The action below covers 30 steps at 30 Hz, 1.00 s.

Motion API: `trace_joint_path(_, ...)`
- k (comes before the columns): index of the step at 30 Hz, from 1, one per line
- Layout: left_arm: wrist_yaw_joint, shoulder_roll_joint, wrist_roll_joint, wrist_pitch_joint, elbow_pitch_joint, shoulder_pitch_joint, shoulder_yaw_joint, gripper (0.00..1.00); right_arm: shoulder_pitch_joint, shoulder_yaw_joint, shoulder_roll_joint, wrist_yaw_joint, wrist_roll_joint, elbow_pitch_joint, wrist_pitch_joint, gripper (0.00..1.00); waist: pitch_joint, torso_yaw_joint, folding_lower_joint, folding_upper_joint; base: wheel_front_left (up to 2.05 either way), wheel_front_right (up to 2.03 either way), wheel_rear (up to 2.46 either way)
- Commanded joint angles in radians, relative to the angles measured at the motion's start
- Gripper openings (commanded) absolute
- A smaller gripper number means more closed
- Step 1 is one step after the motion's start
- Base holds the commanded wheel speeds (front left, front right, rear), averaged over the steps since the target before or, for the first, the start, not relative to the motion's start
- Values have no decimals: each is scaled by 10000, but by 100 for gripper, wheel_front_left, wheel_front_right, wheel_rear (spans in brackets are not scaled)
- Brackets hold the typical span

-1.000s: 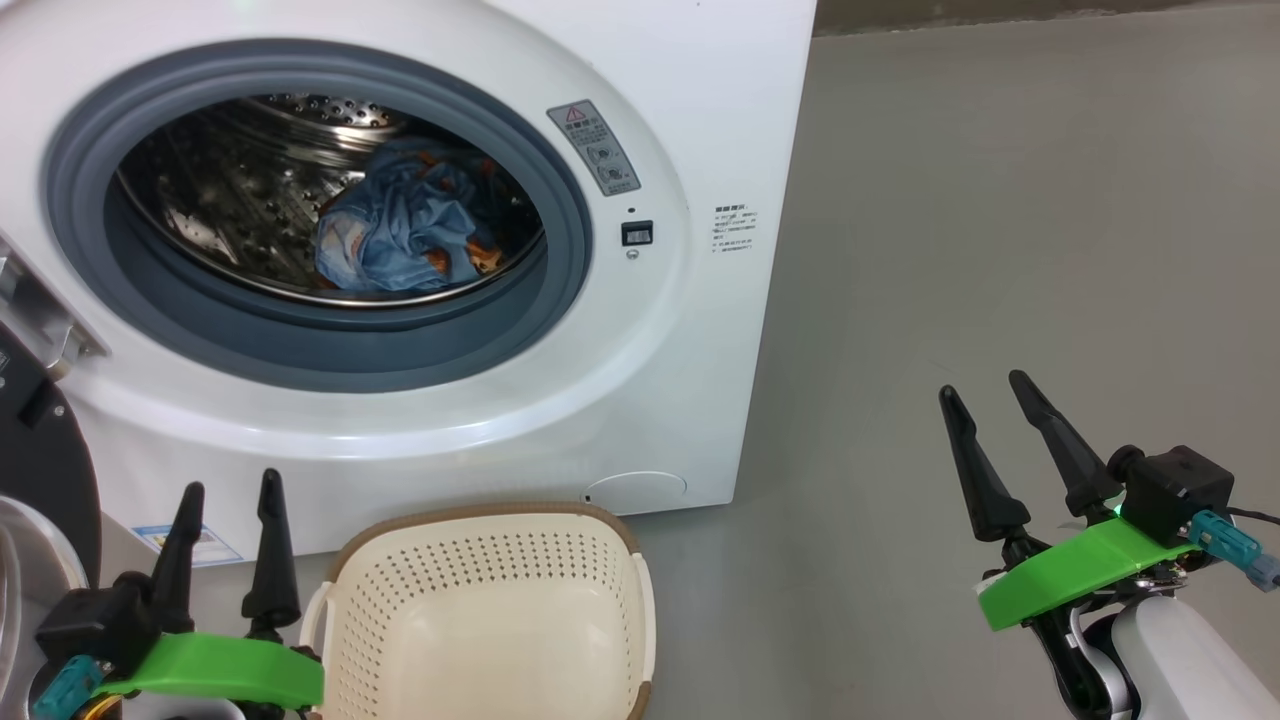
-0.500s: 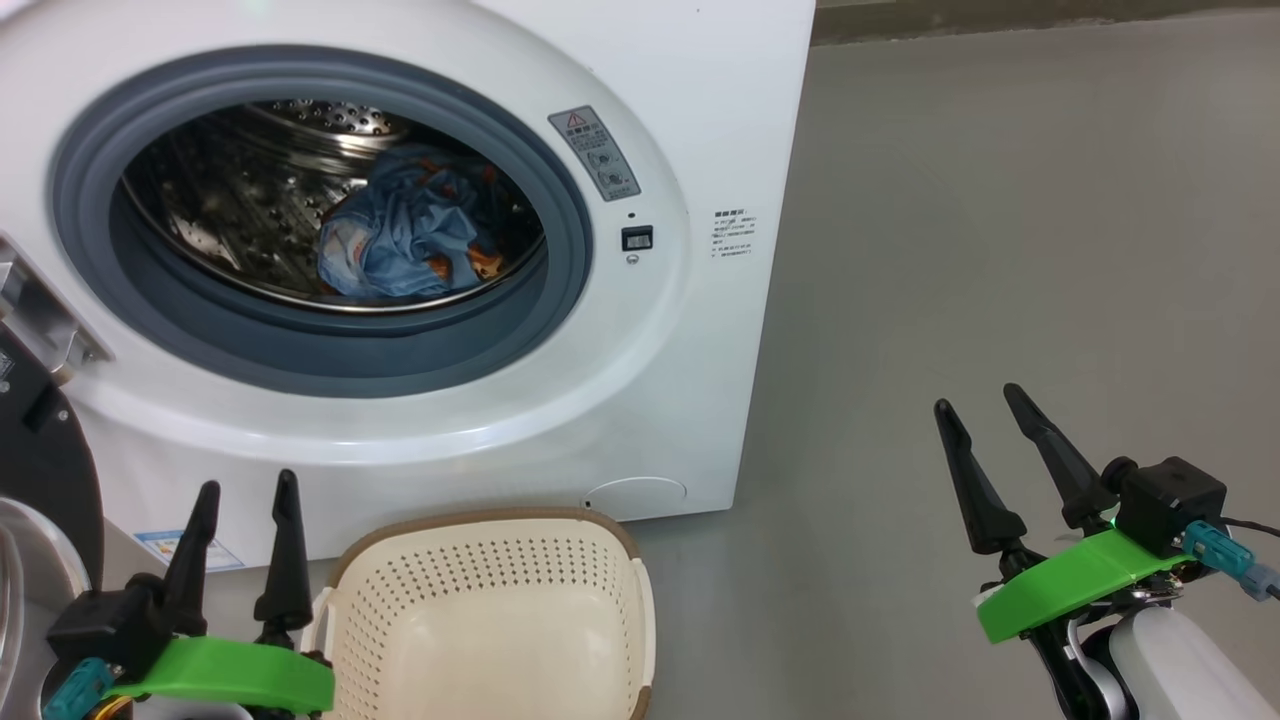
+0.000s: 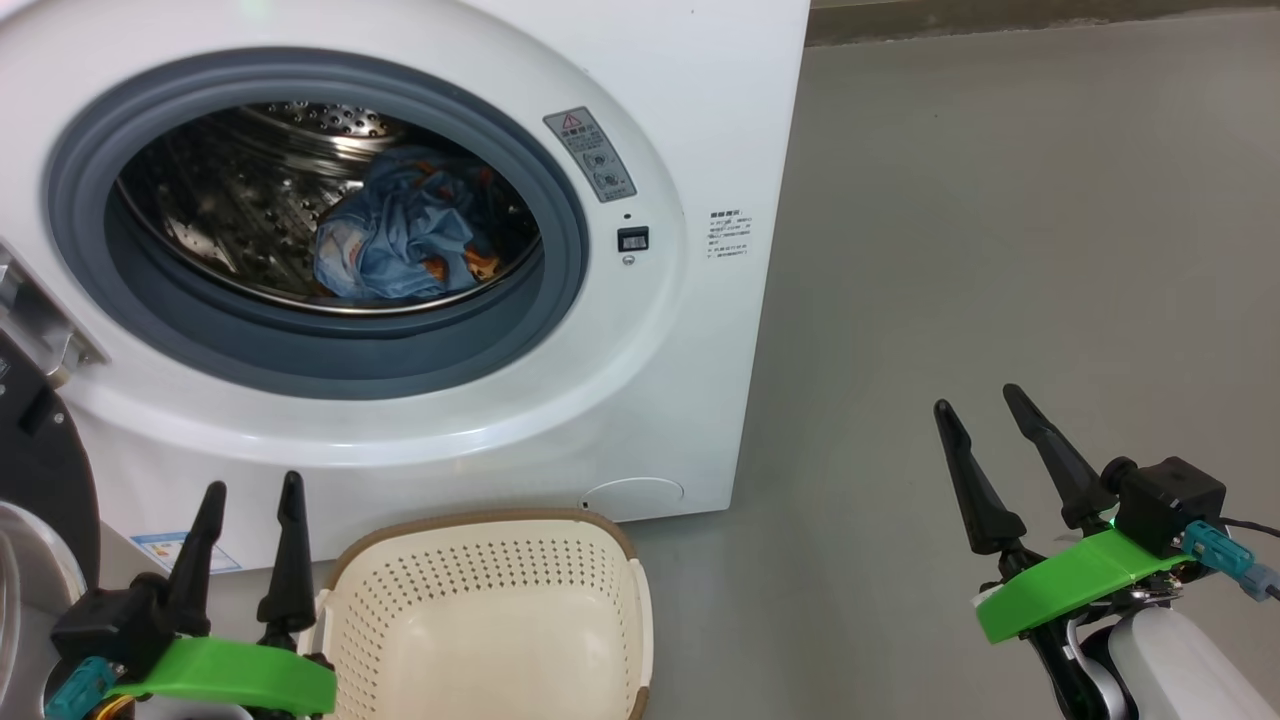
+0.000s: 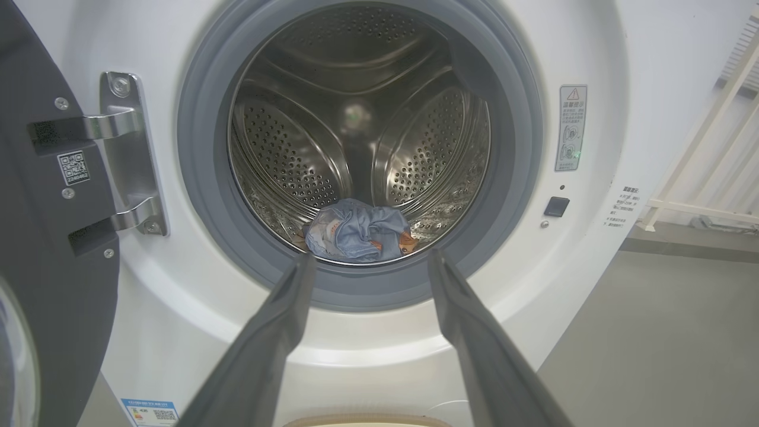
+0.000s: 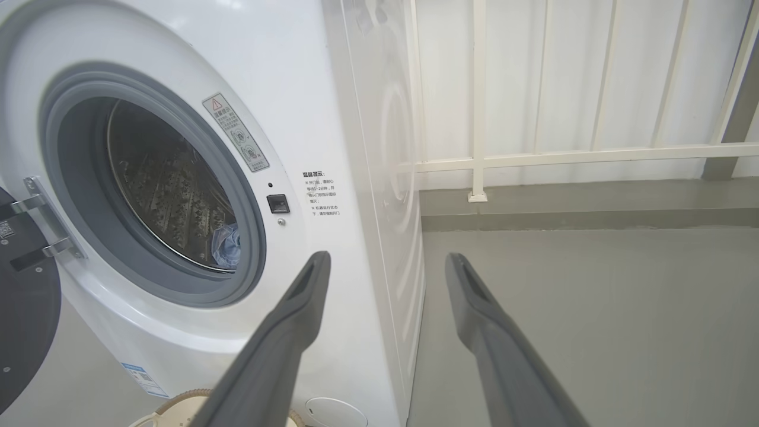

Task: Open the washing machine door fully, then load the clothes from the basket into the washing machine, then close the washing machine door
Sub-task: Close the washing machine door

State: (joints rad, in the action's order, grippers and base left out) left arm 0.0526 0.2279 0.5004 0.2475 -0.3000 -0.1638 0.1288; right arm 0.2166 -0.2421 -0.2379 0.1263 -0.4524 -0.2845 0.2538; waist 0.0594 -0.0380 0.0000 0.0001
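Inside washing machine (image 3: 690, 120): clothes (image 3: 400, 240), bunched low. Before it: basket (image 3: 480, 522), empty. At left: washing machine door (image 3: 45, 480), hanging wide. Spread, gripping nothing: left tool (image 3: 253, 482), right tool (image 3: 978, 398). Step judged: door closing; left tool nearest to swing it shut.

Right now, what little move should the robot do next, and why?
Probably swing the left claw over to the washing machine door and start pushing it shut. The basket looks empty and the clothes already lie inside the washing machine. The door stands open on the left, close to that claw, which is open and holds nothing.
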Motion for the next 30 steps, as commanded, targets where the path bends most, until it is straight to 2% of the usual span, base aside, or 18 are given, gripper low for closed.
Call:
trace_joint_path(1,10,302,34,27,151,-246,-311,100,61,-122,-99,44,-220,207,80,100,0,-6,0,-1,0,0,0)
trace_joint_path(30,-23,300,142,97,96,-333,-300,100,82,-100,-37,44,-207,180,80,100,35,-30,0,-1,-3,3,0)
